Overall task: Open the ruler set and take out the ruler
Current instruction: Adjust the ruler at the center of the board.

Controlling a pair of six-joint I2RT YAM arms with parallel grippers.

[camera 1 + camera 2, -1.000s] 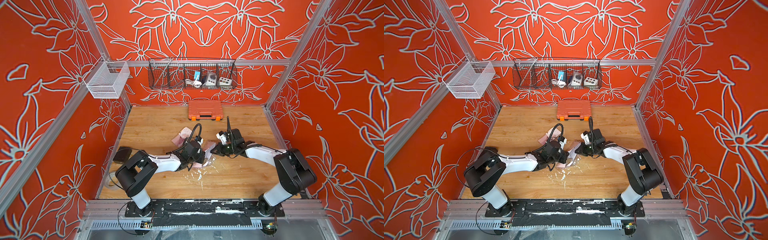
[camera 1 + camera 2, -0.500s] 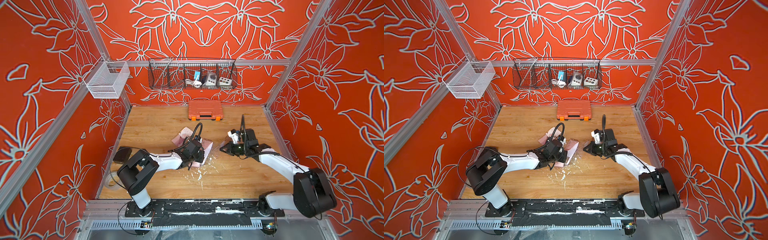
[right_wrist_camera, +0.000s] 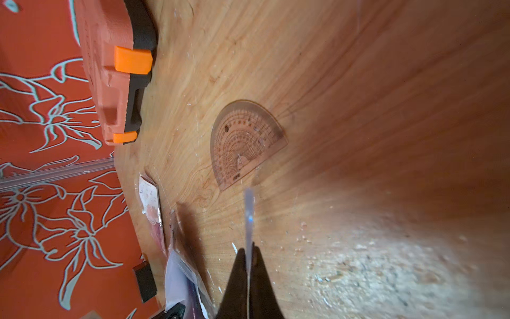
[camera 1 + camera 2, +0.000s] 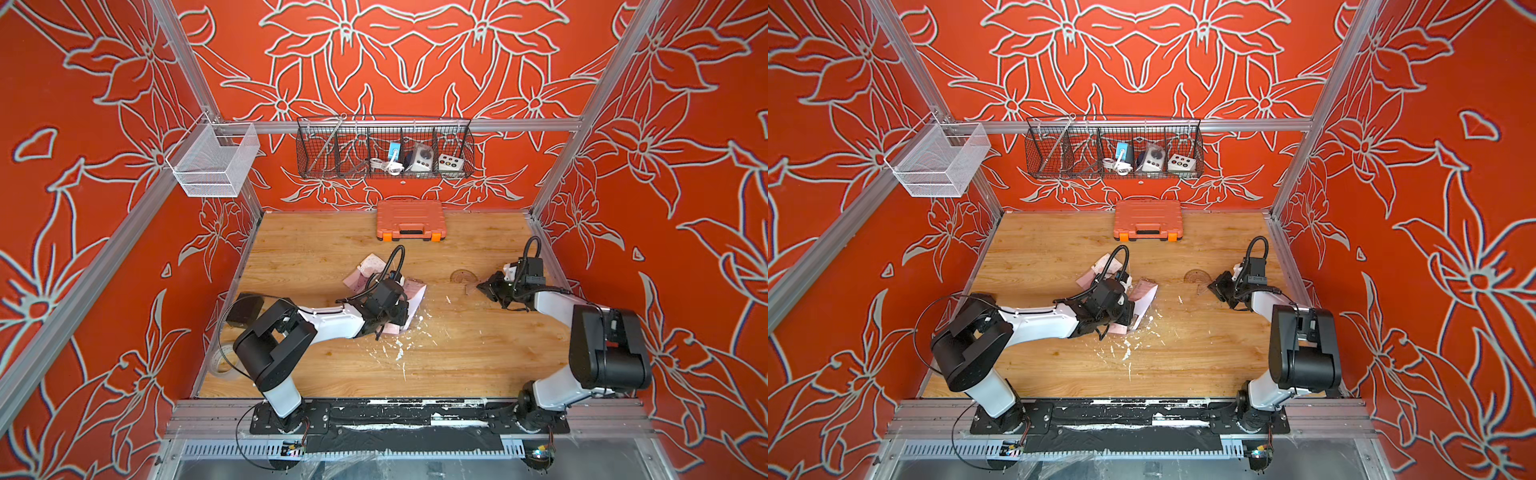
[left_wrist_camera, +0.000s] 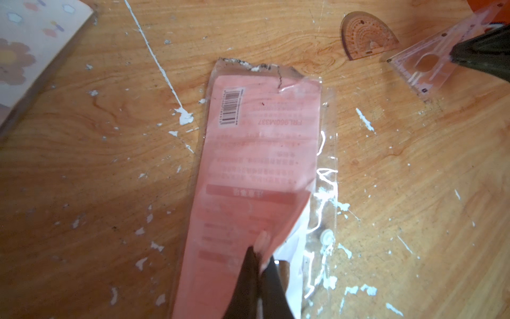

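The left claw (image 5: 260,255) pinches a corner of the pink ruler set packet (image 5: 262,154) mid-tabletop (image 4: 457,365); at its 3 o'clock, the right claw (image 3: 249,252) pinches the clear ruler (image 3: 249,210), with the protractor (image 3: 245,143) just beside it

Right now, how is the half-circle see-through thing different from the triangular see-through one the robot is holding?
The protractor is a half circle; the ruler is a triangle. The protractor lies flat on the table with nothing touching it; the ruler is pinched in the shut right gripper. Both are see-through plastic with printed measuring marks.
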